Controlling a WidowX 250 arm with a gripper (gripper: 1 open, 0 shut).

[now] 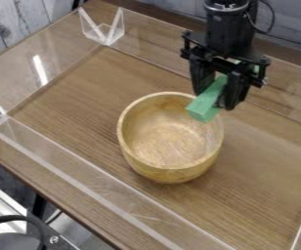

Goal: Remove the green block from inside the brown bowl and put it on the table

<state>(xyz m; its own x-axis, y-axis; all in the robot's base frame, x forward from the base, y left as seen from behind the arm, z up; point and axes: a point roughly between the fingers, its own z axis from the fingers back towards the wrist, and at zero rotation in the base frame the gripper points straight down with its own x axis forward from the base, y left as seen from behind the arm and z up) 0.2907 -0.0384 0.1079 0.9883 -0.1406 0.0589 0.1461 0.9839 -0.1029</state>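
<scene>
My gripper [223, 90] points straight down and is shut on the green block [205, 103], which hangs tilted from the fingers. The block's lower end hovers just above the far right rim of the brown bowl [172, 135]. Light tan with a thick rim, the bowl sits on the table [75, 98] with nothing showing inside it. The black arm rises out of the frame at the top.
Clear acrylic walls [62, 171] border the tabletop on all sides. A small clear bracket [104, 27] stands at the far left corner. Open wood surface lies to the right of and behind the bowl.
</scene>
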